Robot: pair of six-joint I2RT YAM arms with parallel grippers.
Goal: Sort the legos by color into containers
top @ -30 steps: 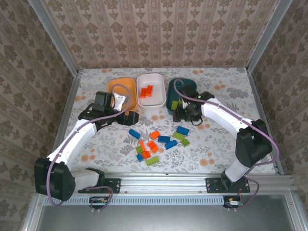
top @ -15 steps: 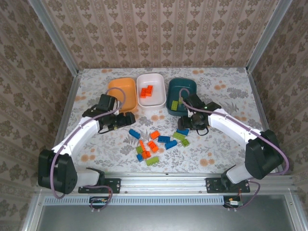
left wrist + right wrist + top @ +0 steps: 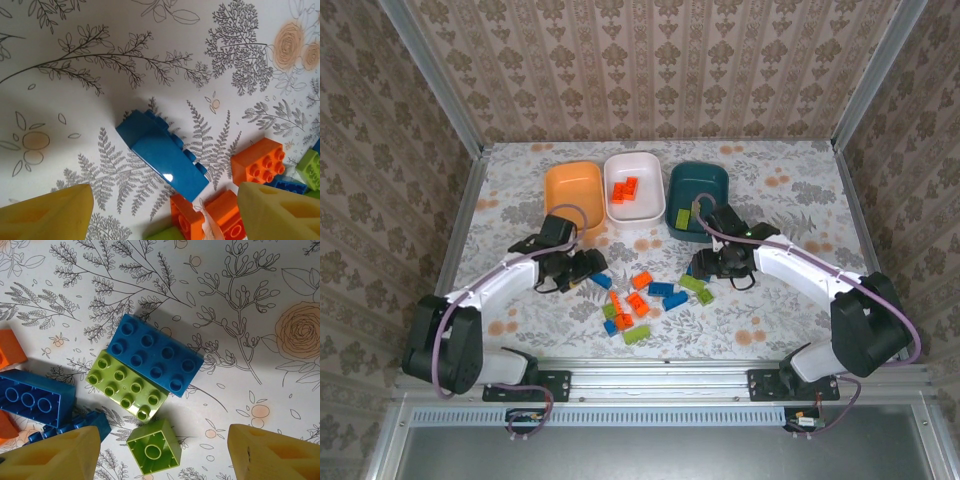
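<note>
- Loose legos point(image 3: 640, 295) lie scattered on the counter's point(image 3: 770, 180) near middle.
- Left end effector point(image 3: 583, 266), jaws apart, hovers over a blue brick point(image 3: 162, 155).
- Right end effector point(image 3: 712, 262), jaws apart, hovers over another blue brick.
- Far: orange tub point(image 3: 572, 185), white tub point(image 3: 646, 172) holding orange bricks point(image 3: 624, 190), teal tub point(image 3: 705, 185).

The left pincer point(image 3: 588, 264) gapes over a lone blue brick point(image 3: 162, 155) with bare counter point(image 3: 75, 75) on one long side, while orange bricks point(image 3: 257, 161) crowd its other side and lower end. Under the spread right pincer point(image 3: 706, 263), a second blue brick point(image 3: 155, 360) touches a lime brick point(image 3: 125, 385) along their long sides, with a lime cube point(image 3: 152, 452) just beside; its outer long side is free. Beyond the pile, three tubs point(image 3: 573, 188) stand in a close row, with open counter at either end.
</note>
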